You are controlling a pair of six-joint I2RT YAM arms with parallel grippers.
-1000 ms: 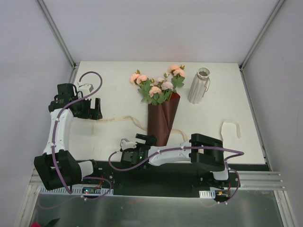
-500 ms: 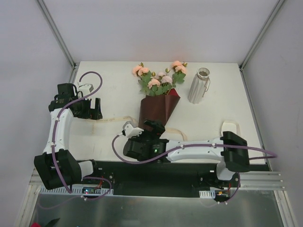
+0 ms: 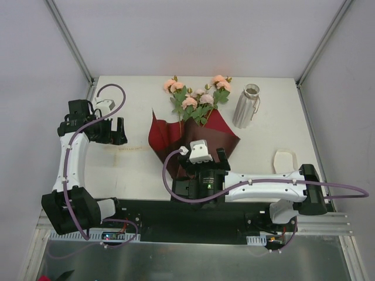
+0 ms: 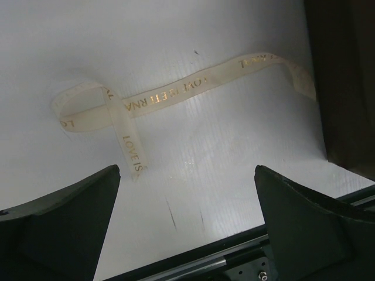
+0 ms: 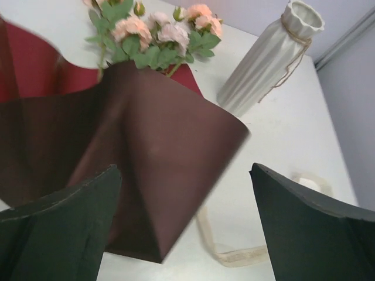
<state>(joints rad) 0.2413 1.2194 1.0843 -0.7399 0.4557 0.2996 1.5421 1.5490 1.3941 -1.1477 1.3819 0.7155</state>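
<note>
A bouquet of pink flowers (image 3: 196, 99) lies mid-table in dark red wrapping paper (image 3: 166, 130) that is spread open and loose. My right gripper (image 3: 202, 159) hovers over the paper's near end, open with nothing between its fingers. In the right wrist view the paper (image 5: 146, 175) fills the space ahead of the right gripper (image 5: 183, 170), with the flowers (image 5: 152, 29) beyond. My left gripper (image 3: 108, 132) is open at the table's left. Below it a cream ribbon (image 4: 176, 93) with gold lettering lies loose on the table, ahead of the left gripper (image 4: 186, 170).
A white ribbed vase (image 3: 247, 106) stands upright at the back right, to the right of the flowers. A second piece of cream ribbon (image 3: 285, 158) lies near the right front edge. The table's (image 3: 281, 129) black front rail runs under both arms.
The right arm rose and moved slightly right, over the bouquet's near end. The wrapping paper went from a tight cone to a spread sheet. The left gripper shifted slightly back.
</note>
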